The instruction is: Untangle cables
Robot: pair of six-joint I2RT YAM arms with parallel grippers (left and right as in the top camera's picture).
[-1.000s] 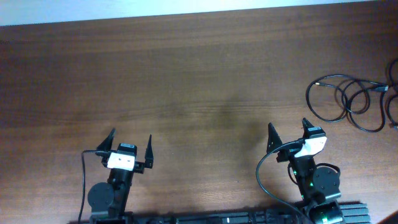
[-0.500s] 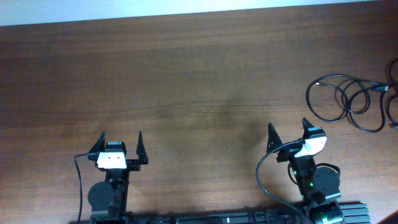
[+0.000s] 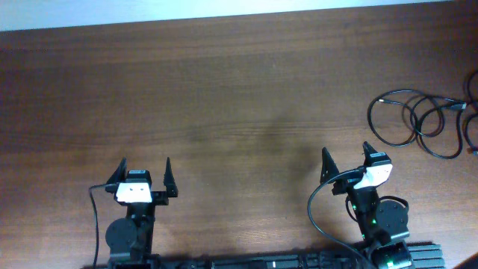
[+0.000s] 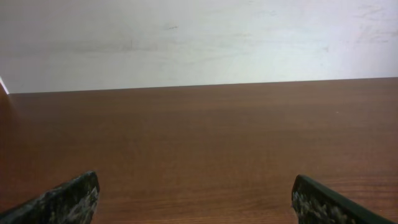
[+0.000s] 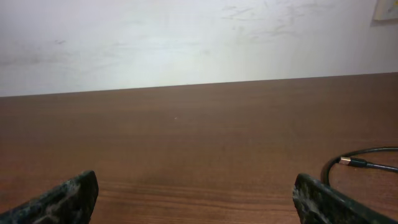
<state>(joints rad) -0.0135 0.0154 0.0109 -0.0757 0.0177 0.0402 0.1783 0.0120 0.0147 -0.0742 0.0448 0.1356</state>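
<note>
Cables (image 3: 416,113) lie looped on the table (image 3: 224,90), at the far right.
Both pincers stand released at the near edge: the left gripper (image 3: 145,164) well apart from the bundle, the right gripper (image 3: 345,151) nearer it, with one metal-tipped plug (image 5: 352,162) showing at the right of its wrist view.

The cables (image 3: 418,119) lie in loose, overlapping loops at the right edge of the brown wooden table (image 3: 239,90). At the near edge, the left gripper (image 3: 145,166) and the right gripper (image 3: 345,153) both stand with jaws wide apart, holding nothing, the left well apart from the cables, the right close to them.
</note>
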